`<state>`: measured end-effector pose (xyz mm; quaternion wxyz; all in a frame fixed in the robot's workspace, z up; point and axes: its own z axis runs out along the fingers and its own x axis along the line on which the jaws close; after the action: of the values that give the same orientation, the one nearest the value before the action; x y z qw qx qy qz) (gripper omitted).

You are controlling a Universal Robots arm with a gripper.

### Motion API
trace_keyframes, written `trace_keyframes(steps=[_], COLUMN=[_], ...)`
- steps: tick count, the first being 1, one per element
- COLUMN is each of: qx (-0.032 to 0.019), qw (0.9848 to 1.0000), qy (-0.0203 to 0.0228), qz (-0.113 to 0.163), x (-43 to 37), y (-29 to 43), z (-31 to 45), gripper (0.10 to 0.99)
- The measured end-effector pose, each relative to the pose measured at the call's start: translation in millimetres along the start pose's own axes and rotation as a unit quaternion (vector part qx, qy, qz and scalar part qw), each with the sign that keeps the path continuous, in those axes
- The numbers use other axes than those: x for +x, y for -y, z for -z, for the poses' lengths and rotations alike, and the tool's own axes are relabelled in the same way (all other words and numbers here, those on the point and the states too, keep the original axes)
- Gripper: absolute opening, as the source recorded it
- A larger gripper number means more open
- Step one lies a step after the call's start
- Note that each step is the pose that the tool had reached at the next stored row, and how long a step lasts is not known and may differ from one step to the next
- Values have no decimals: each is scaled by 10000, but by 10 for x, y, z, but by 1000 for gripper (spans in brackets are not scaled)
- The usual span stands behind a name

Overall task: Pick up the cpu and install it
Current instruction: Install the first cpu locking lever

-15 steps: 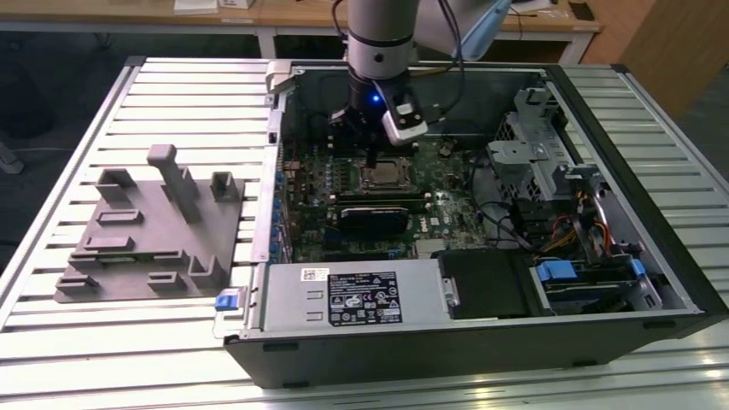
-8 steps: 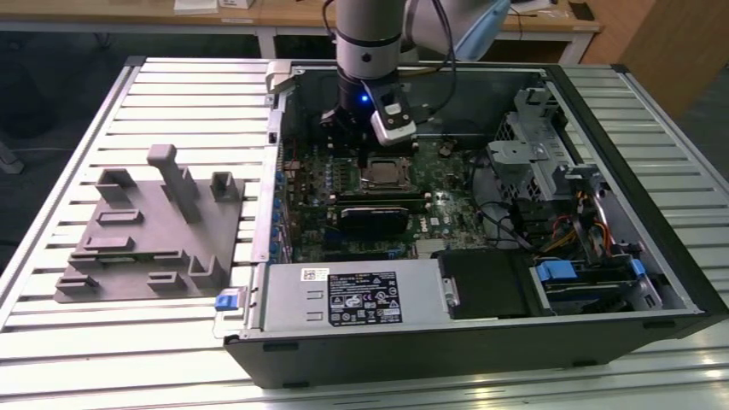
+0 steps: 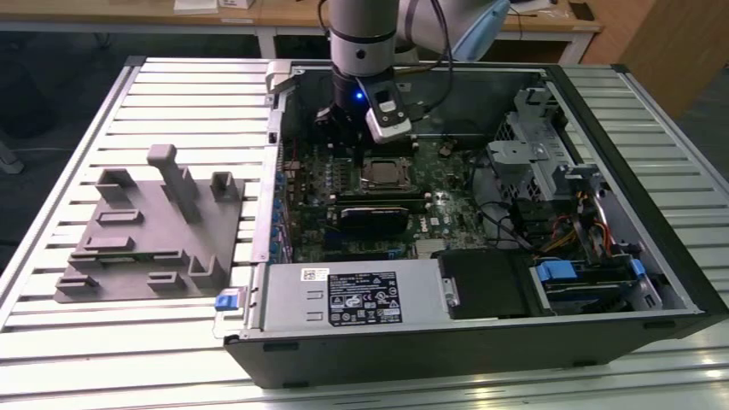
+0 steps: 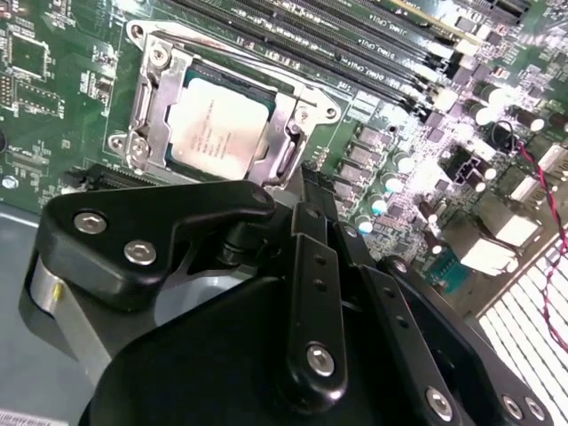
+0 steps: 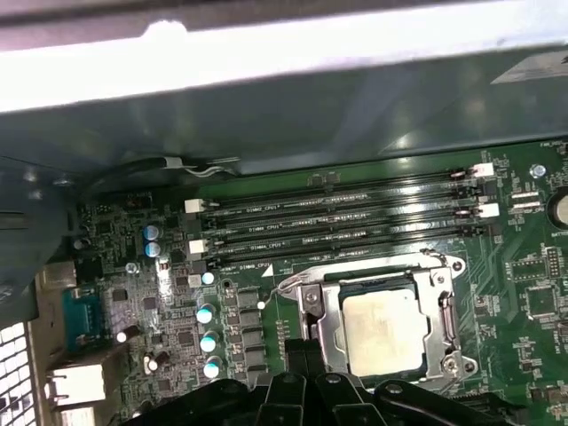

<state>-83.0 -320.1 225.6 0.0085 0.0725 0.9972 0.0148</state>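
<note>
Hovering with tool (image 5: 299, 355) pressed together, gripping nothing, just beside and above cpu (image 5: 382, 333) lying flat in motherboard socket (image 5: 444, 302) inside open case (image 3: 479, 342) mid-bench (image 3: 114, 359); square chip, no long axis.

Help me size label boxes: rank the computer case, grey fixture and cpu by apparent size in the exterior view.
1. computer case, largest
2. grey fixture
3. cpu, clearly the smallest
</note>
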Motion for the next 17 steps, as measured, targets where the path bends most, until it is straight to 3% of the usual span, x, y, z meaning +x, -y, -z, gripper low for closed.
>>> trace_keyframes(steps=[9, 17], qx=[1, 0], qw=[10000, 10000], qy=[0, 2], qz=[0, 0], x=[-2, 57], y=[-4, 6], z=[130, 138], gripper=[106, 106])
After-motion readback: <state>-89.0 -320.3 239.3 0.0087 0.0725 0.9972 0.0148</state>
